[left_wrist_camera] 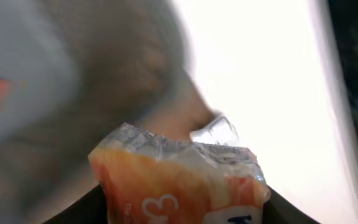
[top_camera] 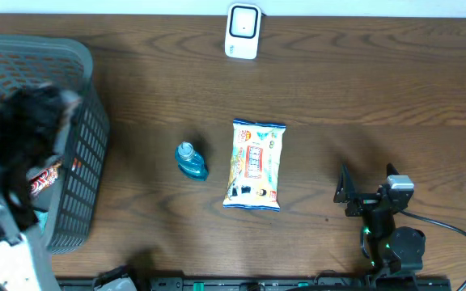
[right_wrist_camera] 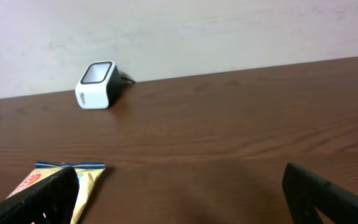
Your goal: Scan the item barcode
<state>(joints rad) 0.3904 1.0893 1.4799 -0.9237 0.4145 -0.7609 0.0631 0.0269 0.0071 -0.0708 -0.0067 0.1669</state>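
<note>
Okay so your left gripper [left_wrist_camera: 179, 208] has the packet [left_wrist_camera: 173, 180] clamped, well left of the scanner [top_camera: 243, 31], right gripper [top_camera: 368, 179] spread wide.

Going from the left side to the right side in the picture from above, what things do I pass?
You pass the gray basket → blue bottle → snack bag → right gripper. The white scanner lines up with the bag, so I skipped it.

black right arm [top_camera: 388, 238], lower right of the overhead frame, carries a pale grey camera block [top_camera: 400, 187], a green light [top_camera: 368, 234] and a black cable [top_camera: 451, 225] looping rightward; its fingers [right_wrist_camera: 328, 198] are flat black. left arm [top_camera: 10, 137], far left, shows blurred black and white.
</note>
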